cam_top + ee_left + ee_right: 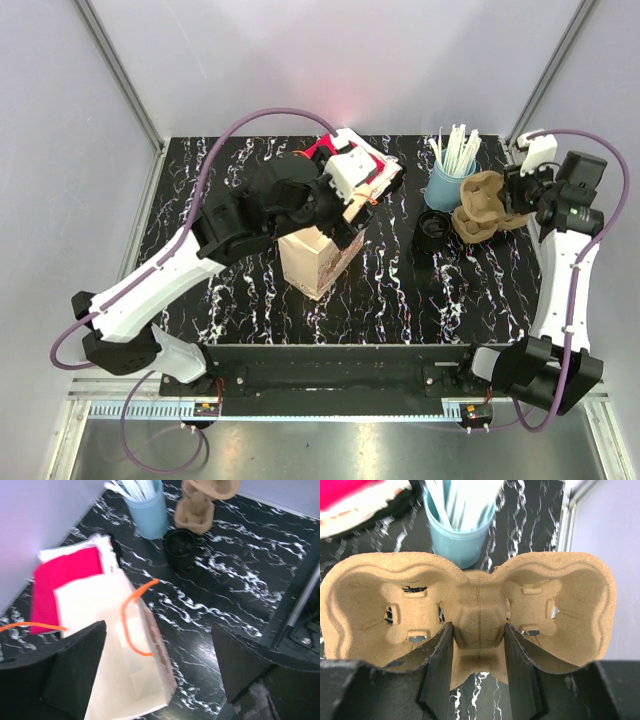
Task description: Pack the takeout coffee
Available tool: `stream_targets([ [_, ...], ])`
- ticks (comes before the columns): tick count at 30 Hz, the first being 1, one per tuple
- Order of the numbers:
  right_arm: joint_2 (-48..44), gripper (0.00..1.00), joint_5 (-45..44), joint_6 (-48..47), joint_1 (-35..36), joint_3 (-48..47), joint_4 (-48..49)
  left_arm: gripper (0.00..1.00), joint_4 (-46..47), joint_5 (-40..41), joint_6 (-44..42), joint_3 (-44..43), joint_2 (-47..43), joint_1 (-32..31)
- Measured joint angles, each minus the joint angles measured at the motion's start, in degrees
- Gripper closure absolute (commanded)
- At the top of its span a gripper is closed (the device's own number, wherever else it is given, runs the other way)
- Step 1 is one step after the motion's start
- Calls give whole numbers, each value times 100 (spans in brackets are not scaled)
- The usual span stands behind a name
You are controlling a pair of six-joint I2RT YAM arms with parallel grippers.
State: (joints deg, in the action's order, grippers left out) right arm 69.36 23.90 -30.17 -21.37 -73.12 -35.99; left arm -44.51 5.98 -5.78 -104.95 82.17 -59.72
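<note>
Paper bag [318,255], mouth open, stands mid-table under the left tool [345,205], whose jaws are spread wide and empty; snagging the orange handle [124,615] could topple it. Pulp carrier [485,205], pinched at its central ridge by the right tool [477,650], sits just beside the coffee cup [433,228] and the straw cup [452,180]; a careless leftward swing may knock either. Open table [400,300] lies between bag and cup and nearer; the right wall crowds that arm.
</note>
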Motion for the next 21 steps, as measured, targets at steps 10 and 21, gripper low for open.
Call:
stream_targets([
  [10,-68,58,151,175,693,-1147,-492,1,-201,254,-426,-363,-308,1491],
  [21,1099,57,-52,455,2179,-3978,-1388,1,-205,-247,-348,-278,-306,3327],
])
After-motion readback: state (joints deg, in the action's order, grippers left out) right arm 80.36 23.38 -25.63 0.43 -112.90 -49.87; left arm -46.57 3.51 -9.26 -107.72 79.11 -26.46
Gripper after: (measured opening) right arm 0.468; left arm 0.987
